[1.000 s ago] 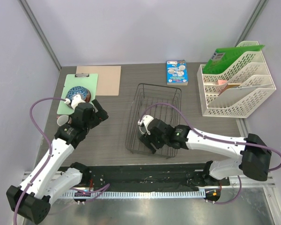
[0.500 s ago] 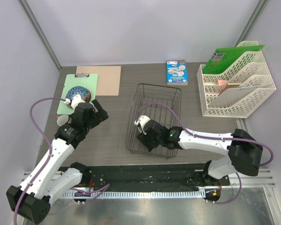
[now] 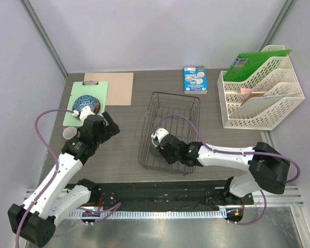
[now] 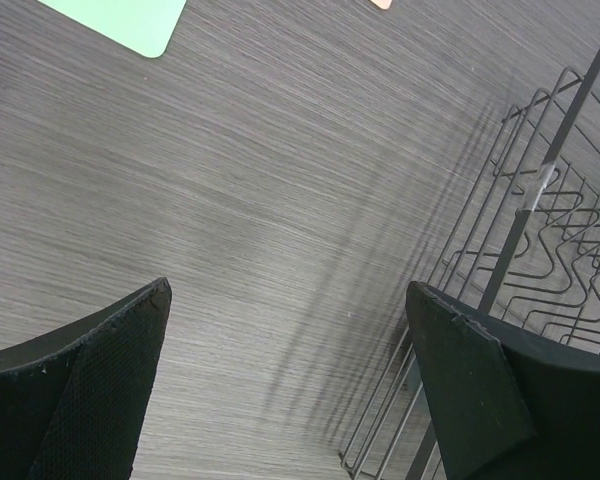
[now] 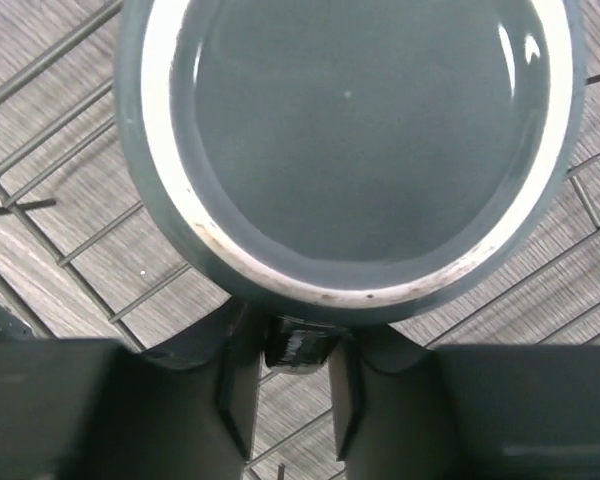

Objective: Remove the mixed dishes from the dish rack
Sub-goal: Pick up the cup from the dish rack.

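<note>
The grey-green mug is seen standing upside down, mouth down, on the wire floor of the dish rack, in the rack's near-left corner. The right end effector is placed inside that corner, at the mug's near side. Its fingers are drawn narrow and are closing on both sides of the mug's handle, but the mug is not yet held.

The left end effector is held just left of the rack, over bare tabletop. It is spread wide, and nothing is seen between its fingers. From its wrist view, the rack's left wall is seen just beside the right finger.

Well to the left of the rack, the blue-inside bowl is set on a green clipboard, with a dark red plate showing at its edge. The salmon-pink cup is found nearer and farther left of the rack, on the tabletop.
</note>
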Tool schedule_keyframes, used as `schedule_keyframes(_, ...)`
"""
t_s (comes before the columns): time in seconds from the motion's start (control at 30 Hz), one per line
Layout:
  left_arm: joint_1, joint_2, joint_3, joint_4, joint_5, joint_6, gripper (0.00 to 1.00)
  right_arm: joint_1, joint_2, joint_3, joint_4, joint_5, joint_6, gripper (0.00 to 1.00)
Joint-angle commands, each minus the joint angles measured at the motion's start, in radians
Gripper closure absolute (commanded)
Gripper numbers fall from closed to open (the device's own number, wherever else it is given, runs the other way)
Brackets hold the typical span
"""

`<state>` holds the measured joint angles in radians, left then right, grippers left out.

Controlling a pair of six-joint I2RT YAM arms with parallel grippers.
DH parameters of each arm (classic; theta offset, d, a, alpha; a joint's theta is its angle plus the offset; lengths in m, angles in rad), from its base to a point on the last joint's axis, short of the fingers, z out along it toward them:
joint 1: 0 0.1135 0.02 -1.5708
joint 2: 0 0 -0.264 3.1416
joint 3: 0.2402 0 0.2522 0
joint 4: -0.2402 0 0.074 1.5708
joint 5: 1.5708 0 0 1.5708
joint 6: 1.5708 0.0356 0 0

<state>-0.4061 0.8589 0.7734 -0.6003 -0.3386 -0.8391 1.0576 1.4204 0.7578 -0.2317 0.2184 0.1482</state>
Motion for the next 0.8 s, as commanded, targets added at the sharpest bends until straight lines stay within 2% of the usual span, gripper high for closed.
schedule_keyframes(0.0,-0.005,-0.024,-0.01,0.034,-0.002,-0.012,0.02,-0.002,-0.028,-0.006,0.075,0.038,0.019,0.68)
schedule_keyframes(0.23,-0.007,-0.035,-0.025,0.033,0.0,-0.014,0.04,-0.001,-0.075,-0.026,0.08,0.058,0.016,0.99)
schedule_keyframes(0.4,-0.005,-0.041,-0.02,0.033,-0.008,-0.012,0.04,-0.001,-0.162,-0.009,0.023,0.064,0.021,0.99)
schedule_keyframes(0.6,-0.005,-0.05,-0.019,0.042,-0.014,-0.012,0.07,0.002,-0.382,0.081,-0.103,0.124,0.033,0.99)
schedule_keyframes(0.67,-0.005,-0.058,-0.017,0.05,-0.013,-0.015,0.08,0.002,-0.463,0.107,-0.095,0.133,0.034,0.99)
schedule_keyframes(0.77,-0.005,-0.075,-0.023,0.092,0.022,-0.015,0.08,0.001,-0.524,0.085,0.01,0.121,0.079,0.99)
